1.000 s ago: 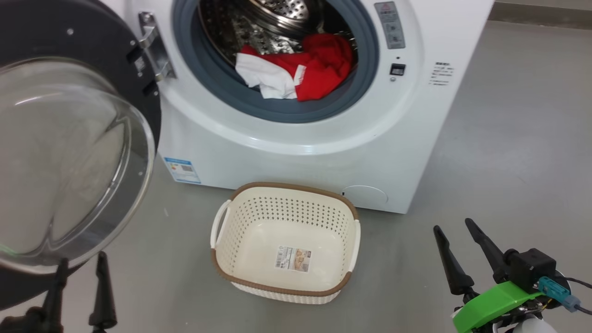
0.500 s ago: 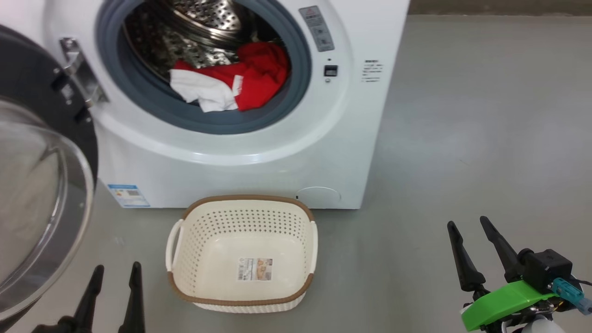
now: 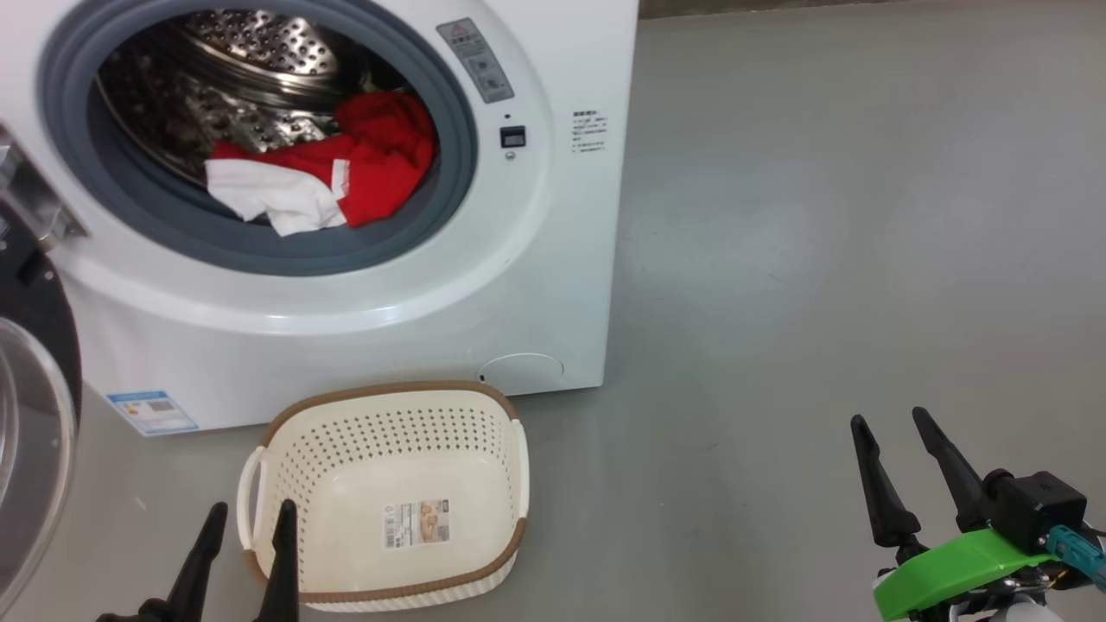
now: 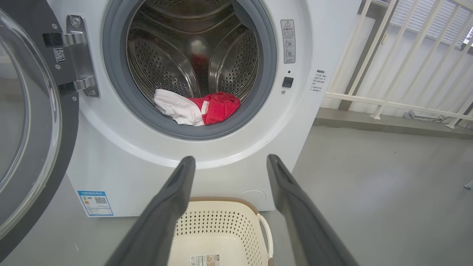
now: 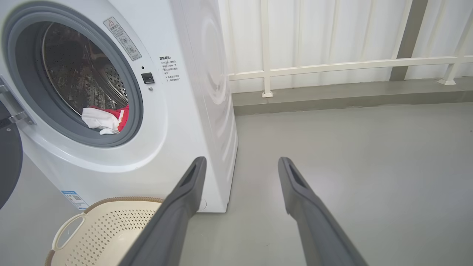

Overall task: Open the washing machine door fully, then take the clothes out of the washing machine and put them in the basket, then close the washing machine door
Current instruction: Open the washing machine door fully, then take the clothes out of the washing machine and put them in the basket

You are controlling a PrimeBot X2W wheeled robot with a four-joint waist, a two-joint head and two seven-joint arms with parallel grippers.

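Observation:
The white washing machine (image 3: 553, 259) (image 4: 111, 159) (image 5: 192, 111) stands ahead with its door (image 3: 30, 432) (image 4: 33, 122) swung open to the left, black rim and glass bowl showing. Red and white clothes (image 3: 337, 177) (image 4: 199, 109) (image 5: 105, 118) lie at the front of the steel drum, against the grey ring. The cream basket (image 3: 510, 449) (image 4: 221, 229) (image 5: 99, 229) sits on the floor before the machine, with nothing but its sticker inside. My left gripper (image 3: 251, 516) (image 4: 229, 162) is open beside the basket's left handle. My right gripper (image 3: 890, 421) (image 5: 240, 162) is open over bare floor, far right.
Grey floor (image 3: 821, 216) stretches to the right of the machine. A white railing (image 5: 332, 66) (image 4: 388, 74) and a low step run along the wall behind. A blue label (image 3: 151, 412) marks the machine's lower left corner.
The head camera has swung right, so machine, door and basket sit further left in the picture. Both grippers stay open; the clothes have not moved.

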